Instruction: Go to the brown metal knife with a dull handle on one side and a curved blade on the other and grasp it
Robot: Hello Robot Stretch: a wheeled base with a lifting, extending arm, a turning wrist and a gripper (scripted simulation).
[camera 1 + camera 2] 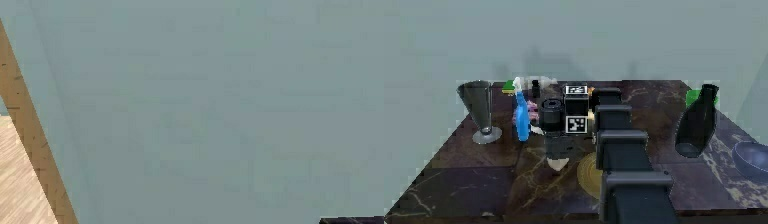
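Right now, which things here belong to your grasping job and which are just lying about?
Job: gripper, arm, dark tabletop.
Lying about: grey metal goblet, blue spray bottle, dark bottle, glass bowl.

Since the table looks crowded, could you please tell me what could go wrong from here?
1. The gripper sits near a blue spray bottle and a tall grey cup; a sideways move might tip them.
2. The small things by the gripper are too small to tell apart, so it may grasp the wrong one.
3. A dark bottle stands to the right of the arm in the arm side view; turning the base could sweep the arm into it.
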